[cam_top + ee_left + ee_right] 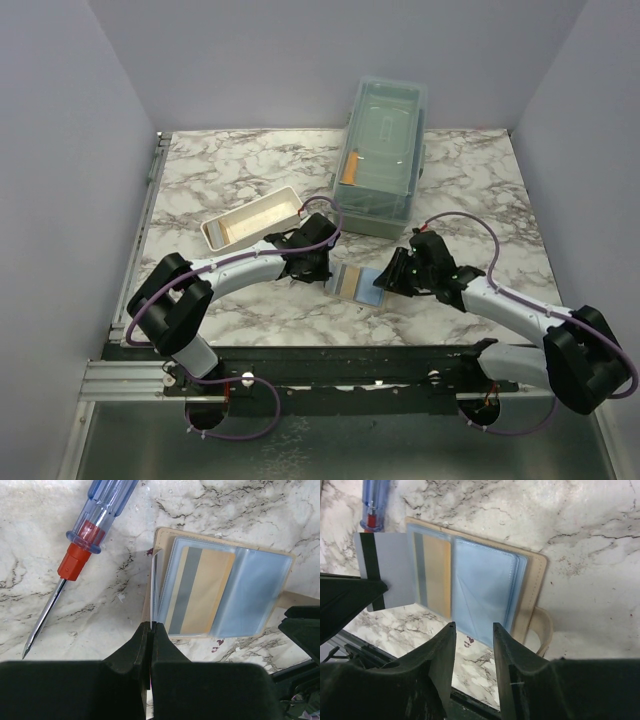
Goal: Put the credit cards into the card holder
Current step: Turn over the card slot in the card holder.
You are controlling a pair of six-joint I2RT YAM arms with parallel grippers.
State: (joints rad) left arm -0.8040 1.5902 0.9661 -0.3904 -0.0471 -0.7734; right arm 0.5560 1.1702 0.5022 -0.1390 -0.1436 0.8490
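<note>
Marble table. Translucent lidded box sits at the far side, and the white tray lies left of it, well apart from the work area. Both arms meet at centre-near, over the card holder. The holder lies open and flat on the marble between the two grippers, blue sleeves up and tan cover underneath. Left gripper is clamped tight on a grey card with a black stripe. The card is pinched at one edge and shows edge-on in the left wrist view. Its free edge is at the holder's outer side, right against the sleeve stack. Can't tell whether it is in a pocket or just touching. Right gripper has its jaws apart with nothing between them, and it hovers at the holder's near edge on the opposite half. Can't tell if it touches. Orange-yellow card is already seated in a clear sleeve on the half nearest the grey card. Screwdriver, with a blue and red handle, lies on the marble just beside the holder, on the left gripper's side.
</note>
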